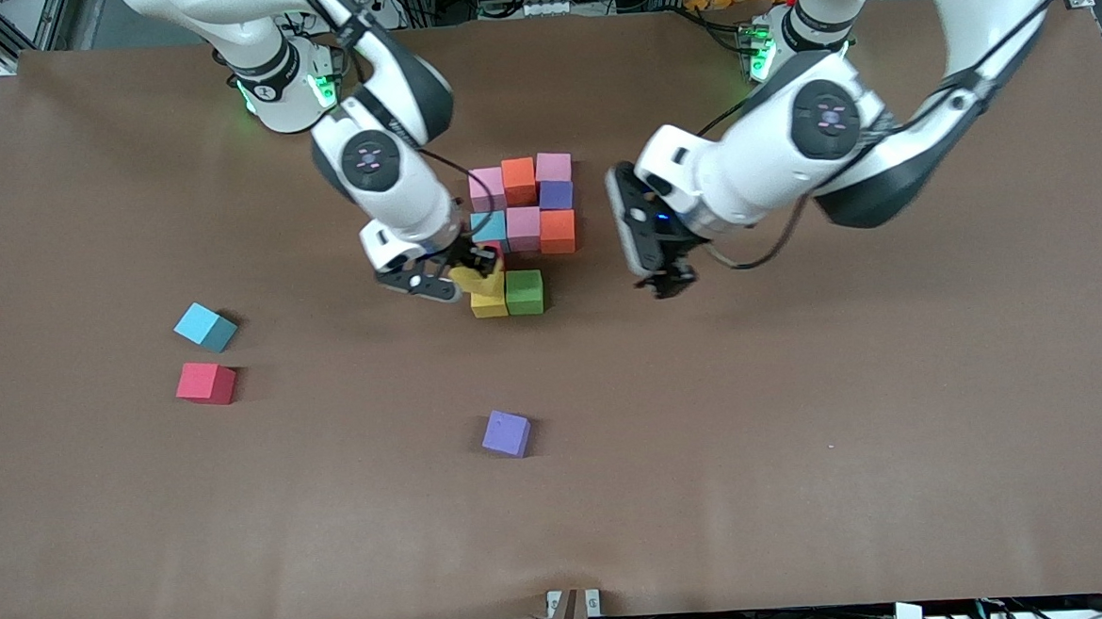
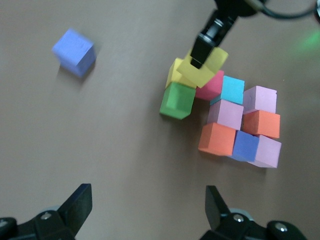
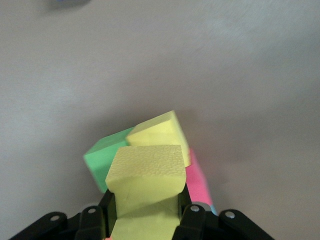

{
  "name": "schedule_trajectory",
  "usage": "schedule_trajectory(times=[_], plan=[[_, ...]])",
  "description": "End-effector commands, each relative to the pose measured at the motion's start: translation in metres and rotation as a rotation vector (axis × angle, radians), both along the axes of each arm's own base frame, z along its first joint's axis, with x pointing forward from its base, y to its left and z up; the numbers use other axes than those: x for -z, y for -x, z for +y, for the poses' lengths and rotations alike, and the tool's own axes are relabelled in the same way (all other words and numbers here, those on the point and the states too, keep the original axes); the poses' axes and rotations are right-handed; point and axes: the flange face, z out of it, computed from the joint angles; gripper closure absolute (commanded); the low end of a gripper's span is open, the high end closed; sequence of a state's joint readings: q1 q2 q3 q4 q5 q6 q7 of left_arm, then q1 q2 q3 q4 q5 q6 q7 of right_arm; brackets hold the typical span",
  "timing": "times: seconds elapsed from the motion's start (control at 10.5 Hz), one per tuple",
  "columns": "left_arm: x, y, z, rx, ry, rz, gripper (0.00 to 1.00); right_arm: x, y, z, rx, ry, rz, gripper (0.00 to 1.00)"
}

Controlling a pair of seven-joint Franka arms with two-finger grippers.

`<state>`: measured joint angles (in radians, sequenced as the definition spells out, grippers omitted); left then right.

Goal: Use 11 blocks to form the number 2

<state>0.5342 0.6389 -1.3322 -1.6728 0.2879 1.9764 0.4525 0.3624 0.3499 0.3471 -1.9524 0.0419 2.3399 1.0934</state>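
— What's my right gripper (image 1: 470, 274) doing?

— It pinches a yellow block (image 3: 145, 187), squeezed between both fingers, and holds it tilted well above the yellow cube (image 1: 488, 302) on the table. That one sits touching the green cube (image 1: 524, 292), at the camera-side edge of the cluster.

— And the number 2 (image 1: 527, 216)?

— I see it only partly built, mid-table: pink, orange and pink along the row farthest from the camera, then a purple cube (image 1: 555, 194), then light blue, pink and orange. A red cube (image 2: 212, 87) sits under the held block, between the light blue and the yellow.

— My left gripper (image 1: 667, 280)?

— Fingers spread, nothing in them, hovering over bare table (image 1: 802, 428) beside the cluster, toward the left arm's end.

— Loose ones?

— A light blue block (image 1: 204, 327) and a red block (image 1: 206, 382) toward the right arm's end, and a purple block (image 1: 506, 434) nearer the camera.
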Motion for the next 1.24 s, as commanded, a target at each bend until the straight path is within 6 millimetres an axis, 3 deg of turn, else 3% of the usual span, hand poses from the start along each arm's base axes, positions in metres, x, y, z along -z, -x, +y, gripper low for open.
schedule_trajectory(times=[0.0, 0.29, 0.48, 0.57, 0.76, 0.86, 1.15], plan=[[-0.034, -0.005, 0.038, -0.218, -0.106, 0.099, 0.0, 0.001, -0.019, 0.033, 0.186, 0.007, 0.02, 1.0], [-0.062, -0.026, 0.099, -0.507, -0.189, 0.145, 0.0, 0.018, -0.029, 0.068, 0.461, 0.076, 0.036, 1.0], [-0.082, -0.034, 0.115, -0.623, -0.195, 0.147, 0.0, 0.029, -0.034, 0.091, 0.605, 0.114, 0.024, 1.0], [-0.086, -0.035, 0.123, -0.646, -0.216, 0.153, 0.0, 0.027, -0.032, 0.094, 0.61, 0.12, 0.031, 1.0], [-0.092, -0.044, 0.158, -0.712, -0.235, 0.142, 0.0, 0.012, -0.034, 0.098, 0.631, 0.11, 0.04, 1.0], [-0.091, -0.044, 0.168, -0.726, -0.256, 0.149, 0.0, 0.005, -0.037, 0.1, 0.655, 0.1, 0.039, 1.0], [-0.089, -0.035, 0.163, -0.752, -0.395, 0.116, 0.0, -0.004, -0.041, 0.105, 0.832, 0.052, 0.094, 1.0]])
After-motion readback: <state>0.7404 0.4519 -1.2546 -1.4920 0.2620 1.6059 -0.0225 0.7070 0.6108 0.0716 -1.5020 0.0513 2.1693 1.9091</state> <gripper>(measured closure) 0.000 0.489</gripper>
